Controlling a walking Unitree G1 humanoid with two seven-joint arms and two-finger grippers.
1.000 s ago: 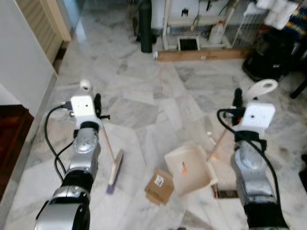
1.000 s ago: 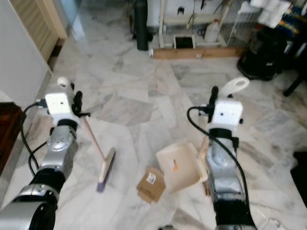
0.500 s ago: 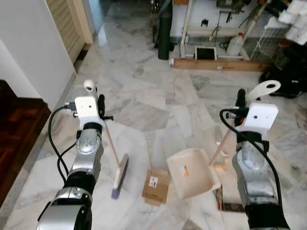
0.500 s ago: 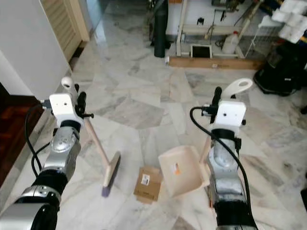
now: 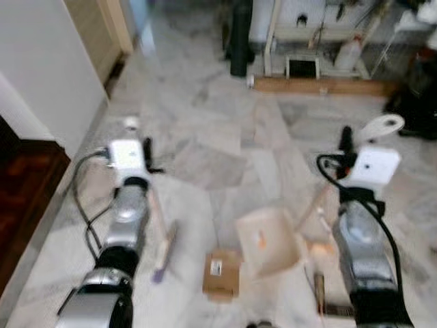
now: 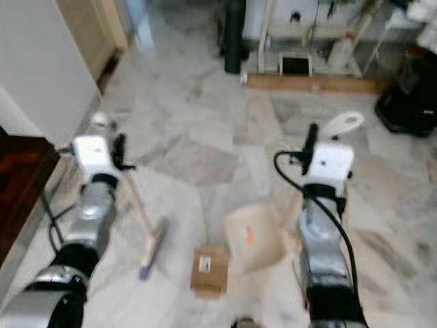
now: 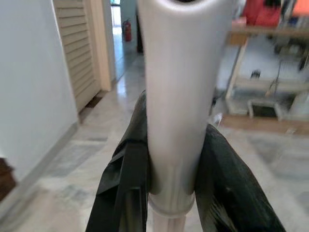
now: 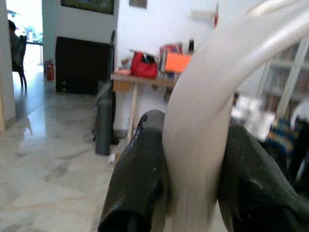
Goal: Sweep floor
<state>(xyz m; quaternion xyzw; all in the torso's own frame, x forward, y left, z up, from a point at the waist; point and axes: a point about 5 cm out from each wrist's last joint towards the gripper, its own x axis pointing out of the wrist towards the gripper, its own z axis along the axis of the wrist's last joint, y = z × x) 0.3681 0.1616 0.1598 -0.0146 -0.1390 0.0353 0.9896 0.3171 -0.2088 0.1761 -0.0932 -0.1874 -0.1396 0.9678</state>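
Note:
My left gripper (image 7: 175,181) is shut on the broom handle (image 7: 176,96), a pale stick that slants down to the broom head (image 5: 164,251) on the marble floor. On the other side, my right gripper (image 8: 190,179) is shut on the white dustpan handle (image 8: 207,111). The cream dustpan (image 5: 268,240) rests tilted on the floor to the left of my right arm. A small flattened cardboard box (image 5: 220,272) lies between the broom head and the dustpan.
A white wall (image 5: 41,75) and louvred door stand at the left, with dark wood flooring (image 5: 17,198) beside them. At the back are a dark cylinder (image 5: 239,37), a wooden plank (image 5: 321,85) and a white shelf frame. A black object (image 6: 403,102) sits far right.
The whole picture has shifted and blurred, so the camera moved. The broom, box and dustpan keep the same layout relative to my arms.

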